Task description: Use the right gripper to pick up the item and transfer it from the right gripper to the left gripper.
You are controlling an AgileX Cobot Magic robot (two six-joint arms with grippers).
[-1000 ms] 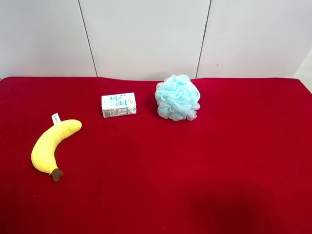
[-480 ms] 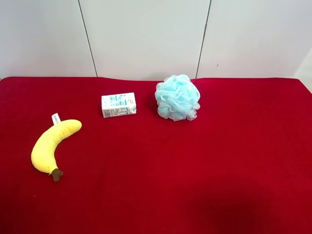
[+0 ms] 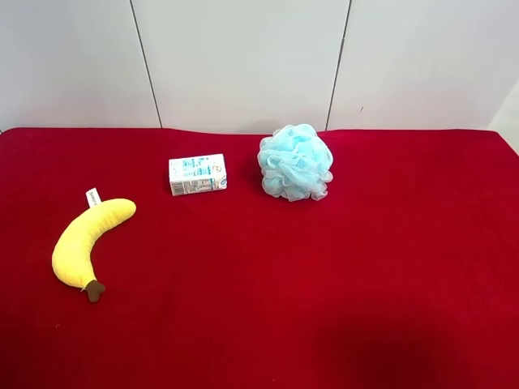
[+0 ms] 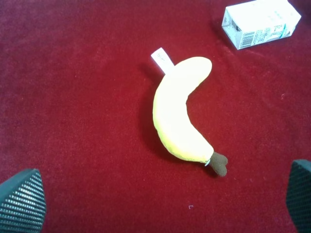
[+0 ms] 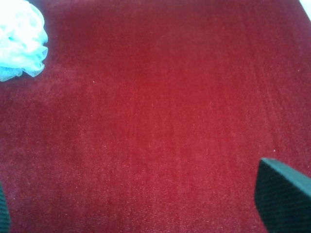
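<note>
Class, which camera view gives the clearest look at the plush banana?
The left wrist view: the plush banana fills its centre, tag and stem plain. The exterior high view shows it small at its left side. The right wrist view lacks it.

the cloth over the counter is deep red, plain and unpatterned. the banana near its left edge is bright yellow, with a dark brown stem tip and a white tag bearing small dark print. the carton is white with pale blue-green printing and a black barcode on one side. the pouf is light blue mesh. the wall behind the far edge is pale grey, crossed by thin dark seams. the left fingertips are black, finely ribbed.
</note>
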